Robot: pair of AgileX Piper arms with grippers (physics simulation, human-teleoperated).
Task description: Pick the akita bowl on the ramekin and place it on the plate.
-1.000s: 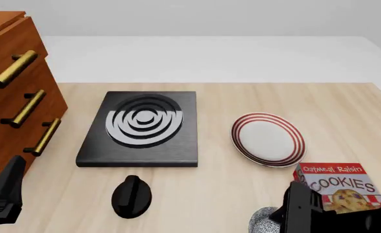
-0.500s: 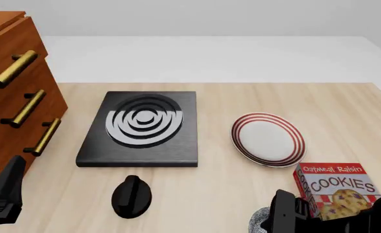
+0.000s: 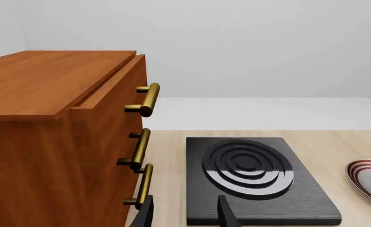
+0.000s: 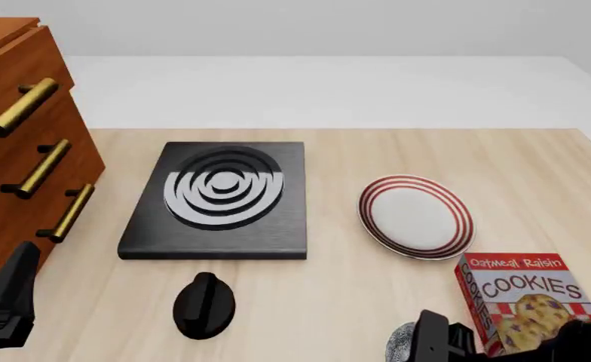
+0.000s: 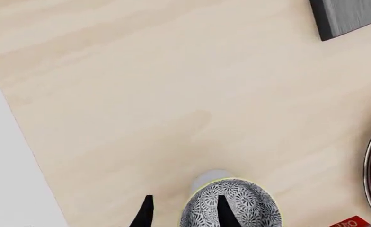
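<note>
The light wooden table (image 4: 376, 151) carried every item in view. At its far left stood a brown wooden drawer cabinet (image 4: 19, 162) with three brass handles, seen in the left wrist view as well. Right of the cabinet, at mid-table, a black square burner (image 4: 220, 200) with grey concentric rings lay flat. The plate (image 4: 414, 216), white with red rings, lay right of the burner and apart from it. Near the right front edge stood a red box of oatmeal raisin cookies (image 4: 527, 298), just nearer than the plate. A black knob-like object (image 4: 204, 303) lay on the table nearer than the burner.

The akita bowl (image 5: 231, 206) sat at the near edge of the table, left of the cookie box and well short of the plate; it was not on the plate. A pale rim of the ramekin (image 5: 207, 178) showed from under it in the right wrist view.

The right gripper (image 5: 183, 213) was at the bowl, fingers apart, one finger overlapping the speckled rim and the other outside on bare table; actual contact could not be confirmed. The front view showed only its dark body at the frame's bottom. The left gripper (image 3: 184, 213) hung by the cabinet's near corner, fingers apart and holding nothing.
</note>
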